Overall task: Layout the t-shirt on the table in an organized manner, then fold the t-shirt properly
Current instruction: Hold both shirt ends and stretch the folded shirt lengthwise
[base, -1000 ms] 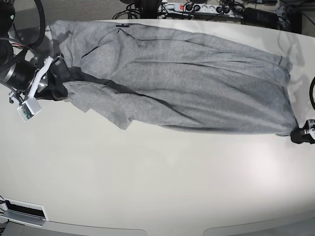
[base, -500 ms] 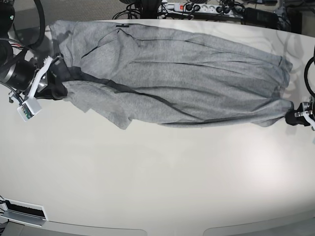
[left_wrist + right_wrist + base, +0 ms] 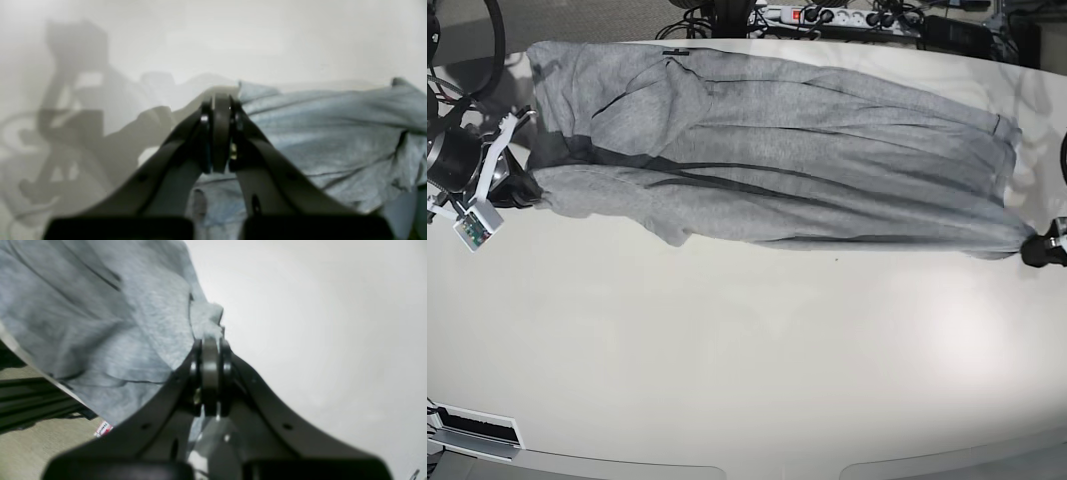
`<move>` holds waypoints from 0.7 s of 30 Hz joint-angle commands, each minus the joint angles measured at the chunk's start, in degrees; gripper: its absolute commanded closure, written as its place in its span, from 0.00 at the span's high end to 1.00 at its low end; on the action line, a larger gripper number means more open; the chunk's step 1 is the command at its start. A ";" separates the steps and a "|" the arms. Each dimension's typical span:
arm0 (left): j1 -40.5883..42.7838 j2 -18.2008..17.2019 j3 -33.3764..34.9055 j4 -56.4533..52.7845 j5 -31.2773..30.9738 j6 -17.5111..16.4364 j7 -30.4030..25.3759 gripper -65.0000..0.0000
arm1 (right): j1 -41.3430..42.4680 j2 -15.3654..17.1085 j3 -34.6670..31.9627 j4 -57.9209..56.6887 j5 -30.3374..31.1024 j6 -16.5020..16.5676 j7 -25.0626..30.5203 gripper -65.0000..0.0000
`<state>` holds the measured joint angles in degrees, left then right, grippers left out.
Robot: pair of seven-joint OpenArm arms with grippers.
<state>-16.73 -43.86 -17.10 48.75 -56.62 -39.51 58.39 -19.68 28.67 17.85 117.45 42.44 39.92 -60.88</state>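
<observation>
The heather-grey t-shirt (image 3: 807, 150), plain side up, lies stretched across the far half of the off-white table (image 3: 747, 380). My right gripper (image 3: 527, 190) is at the shirt's left end, shut on its near edge. At the right end my left gripper (image 3: 1030, 250) is shut on the near corner. The near hem runs taut and almost straight between them. In the left wrist view the gripper (image 3: 220, 100) pinches grey cloth (image 3: 317, 133). Shirt fabric (image 3: 116, 340) is likewise pinched by the gripper (image 3: 210, 341) in the right wrist view.
A power strip with cables (image 3: 837, 15) lies beyond the table's far edge. The shirt's far-left part hangs over the table edge, with floor (image 3: 33, 440) below it. A small white box (image 3: 477, 225) hangs on the right arm. The near table half (image 3: 747, 400) is bare.
My right gripper has moved left with the shirt's edge. The left gripper shifted slightly at the right end. The near hem has changed little.
</observation>
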 commanded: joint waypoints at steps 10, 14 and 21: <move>-1.03 -1.88 -0.44 1.07 -7.50 -0.49 7.82 0.00 | -0.72 0.90 0.55 0.76 -0.31 0.08 -0.24 0.00; -1.01 -1.88 -0.44 1.07 -12.74 -0.49 14.05 0.00 | -2.10 0.87 0.52 0.44 -0.35 0.08 -0.26 0.00; 4.02 -2.86 -0.44 1.07 -12.68 -0.49 13.66 0.00 | -2.54 0.90 0.52 -4.55 -3.65 0.08 -0.26 0.00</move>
<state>-11.70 -44.93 -17.10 49.12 -68.03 -39.57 72.55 -22.68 28.53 17.85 112.09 38.33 39.90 -61.82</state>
